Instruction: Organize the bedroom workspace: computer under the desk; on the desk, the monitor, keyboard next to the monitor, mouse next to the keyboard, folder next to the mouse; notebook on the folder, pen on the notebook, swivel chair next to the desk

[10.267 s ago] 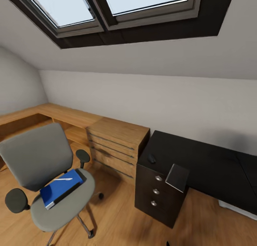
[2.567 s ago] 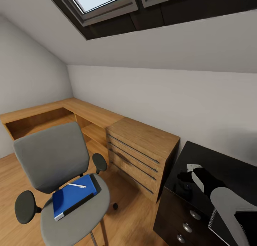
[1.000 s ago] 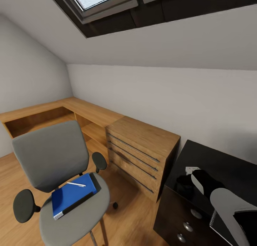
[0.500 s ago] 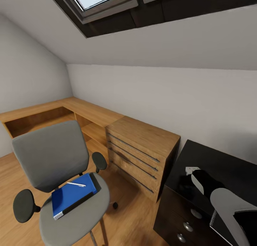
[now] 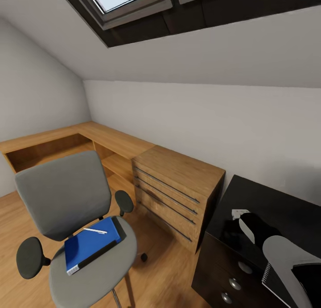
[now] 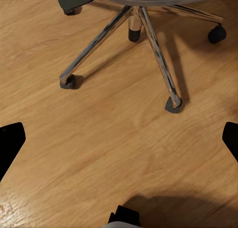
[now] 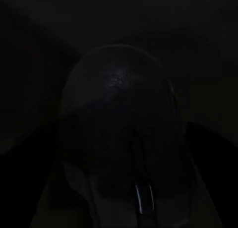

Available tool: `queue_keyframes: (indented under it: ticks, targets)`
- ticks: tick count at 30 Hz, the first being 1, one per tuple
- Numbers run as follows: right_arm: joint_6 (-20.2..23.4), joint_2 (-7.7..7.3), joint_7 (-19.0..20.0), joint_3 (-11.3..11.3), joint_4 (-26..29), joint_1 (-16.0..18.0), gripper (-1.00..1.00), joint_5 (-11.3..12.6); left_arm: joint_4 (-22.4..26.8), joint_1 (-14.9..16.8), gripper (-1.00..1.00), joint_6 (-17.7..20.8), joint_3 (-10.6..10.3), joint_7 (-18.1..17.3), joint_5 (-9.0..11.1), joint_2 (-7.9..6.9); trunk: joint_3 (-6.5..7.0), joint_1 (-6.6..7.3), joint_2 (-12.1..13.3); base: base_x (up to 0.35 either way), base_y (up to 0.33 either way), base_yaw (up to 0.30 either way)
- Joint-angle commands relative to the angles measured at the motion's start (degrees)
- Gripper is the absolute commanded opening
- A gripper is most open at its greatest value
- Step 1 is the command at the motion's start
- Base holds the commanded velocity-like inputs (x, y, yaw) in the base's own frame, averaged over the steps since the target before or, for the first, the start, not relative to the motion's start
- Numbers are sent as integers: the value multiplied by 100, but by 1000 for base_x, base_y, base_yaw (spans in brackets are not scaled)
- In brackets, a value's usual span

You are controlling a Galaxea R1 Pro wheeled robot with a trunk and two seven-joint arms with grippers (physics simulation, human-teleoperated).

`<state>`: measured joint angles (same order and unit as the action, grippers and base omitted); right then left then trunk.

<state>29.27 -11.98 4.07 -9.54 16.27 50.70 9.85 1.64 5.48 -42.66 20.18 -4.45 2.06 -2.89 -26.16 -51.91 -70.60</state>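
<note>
Sloped white attic walls and a dark-framed skylight (image 5: 129,0) close in over a light wooden floor (image 5: 169,272), with a long light-wood counter (image 5: 89,136) running along the wall into a light wooden drawer unit (image 5: 178,187) with 4 drawer fronts.

In the head view, the grey upholstered swivel chair with black armrests (image 5: 71,218) stands at the lower left, well apart from the black-topped desk (image 5: 276,205) at the lower right. On its seat lies the flat bright blue folder with white page edges and a dark spine (image 5: 91,244), and the thin white pen (image 5: 95,231) rests across the folder's top. The chair's chrome star base on casters (image 6: 144,44) shows in the left wrist view above bare floor.

The desk's black drawer front carries 3 visible round silver knobs (image 5: 243,267). At the desk's near corner the right gripper (image 5: 232,230) reaches down onto the black top, its grey and black arm coming in from the lower right. The right wrist view, very dark, shows a rounded black computer mouse (image 7: 124,139) with a pale scroll wheel directly under the camera; whether the jaws are spread or pinching it I cannot tell. A spiral-bound notebook edge (image 5: 266,279) shows beside the arm.

The left gripper (image 6: 119,143) hangs over the floor, its 2 black fingertips (image 6: 10,141) spread wide at opposite edges of its wrist view, holding nothing.
</note>
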Motion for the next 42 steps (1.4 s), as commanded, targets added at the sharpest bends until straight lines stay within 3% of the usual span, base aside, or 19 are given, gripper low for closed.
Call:
queue_keyframes:
  ticks: [1,11,23,27,29,34,35,36,38,42]
  targets:
    - [28,-7,-2,-47,7,1,-100,70,-6,4,100,-14,30,-47,22,-1,-6,0,-3,0,0,0]
    - [26,-24,7,-46,7,1,-100,69,-6,5,100,-14,23,-48,22,-1,-6,0,-3,0,0,0]
    - [47,-150,53,6,44,1,-100,148,-6,5,100,-14,21,-53,22,-1,209,264,478,0,0,0]
    - [206,-154,53,189,62,1,-100,381,-6,5,100,-8,21,-48,22,-1,281,351,638,0,0,0]
    - [443,-156,51,392,215,1,-100,565,-6,5,100,-9,21,-47,22,-1,317,395,719,0,0,0]
    - [930,-197,52,464,623,1,-100,624,-6,5,100,-9,21,-47,22,-1,407,505,919,0,0,0]
    - [1856,-296,58,1205,970,1,-100,654,-6,5,100,4,21,-47,22,-1,425,527,959,0,0,0]
    - [1917,-295,59,1492,987,1,-100,656,-6,5,100,9,23,-47,22,-1,442,549,999,0,0,0]
    - [1970,-281,59,1844,1005,1,-100,657,-6,5,100,21,27,-44,22,-1,478,593,1079,0,0,0]
    - [1993,-273,67,2024,1020,1,-100,663,-6,5,100,44,24,-39,20,-6,550,681,1240,0,0,-32]
